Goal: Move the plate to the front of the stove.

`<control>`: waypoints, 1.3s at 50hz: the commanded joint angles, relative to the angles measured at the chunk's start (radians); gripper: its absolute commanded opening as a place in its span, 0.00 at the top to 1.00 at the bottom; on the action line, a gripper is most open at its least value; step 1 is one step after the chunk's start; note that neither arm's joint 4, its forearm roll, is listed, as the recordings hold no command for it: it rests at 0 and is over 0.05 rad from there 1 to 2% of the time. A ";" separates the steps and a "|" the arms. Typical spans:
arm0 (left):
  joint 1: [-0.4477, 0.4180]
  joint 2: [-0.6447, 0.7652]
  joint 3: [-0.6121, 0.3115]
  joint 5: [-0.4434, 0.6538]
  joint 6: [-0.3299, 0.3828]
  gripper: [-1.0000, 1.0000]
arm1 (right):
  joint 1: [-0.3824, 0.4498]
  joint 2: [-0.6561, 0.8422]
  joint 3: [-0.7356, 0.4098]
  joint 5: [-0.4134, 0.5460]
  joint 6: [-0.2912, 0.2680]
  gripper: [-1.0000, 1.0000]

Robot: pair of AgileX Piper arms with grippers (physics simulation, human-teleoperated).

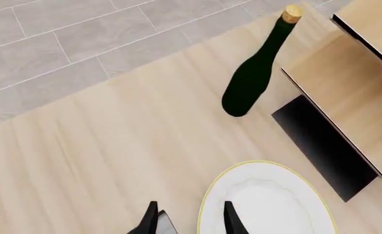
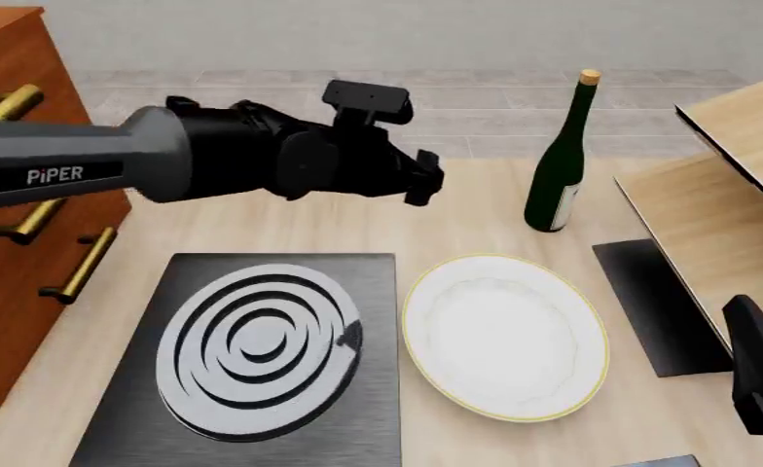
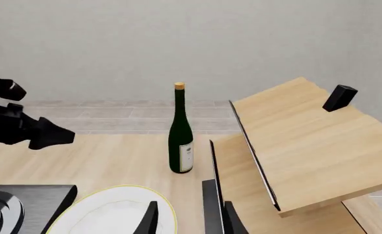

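The round white plate [image 2: 505,336] with its thin gold rim lies flat on the table, right beside the stove [image 2: 252,360], whose silver burner rings sit on a dark square slab. My left gripper [image 2: 420,180] hovers above the table just behind the plate's far left edge. It is open and empty. In the left wrist view its fingers [image 1: 230,219] straddle the rim of the plate [image 1: 269,204]. My right gripper [image 3: 191,219] is low at the front right, open and empty, looking over the plate [image 3: 113,209] and a corner of the stove [image 3: 15,204].
A dark green wine bottle [image 2: 557,161] stands upright behind the plate. A small plain dark slab [image 2: 654,302] lies right of the plate, under a slanted wooden shelf [image 2: 732,195]. A brown cabinet [image 2: 12,224] with gold handles stands at the left.
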 commanded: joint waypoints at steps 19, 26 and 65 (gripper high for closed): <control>-0.029 0.211 -0.144 0.026 0.008 0.00 | 0.000 0.000 0.000 0.000 0.000 0.00; -0.027 0.269 -0.182 0.060 0.018 0.00 | 0.000 0.000 0.000 0.000 0.000 0.00; -0.064 0.384 -0.239 0.104 0.025 0.00 | 0.000 0.000 0.000 0.000 0.000 0.00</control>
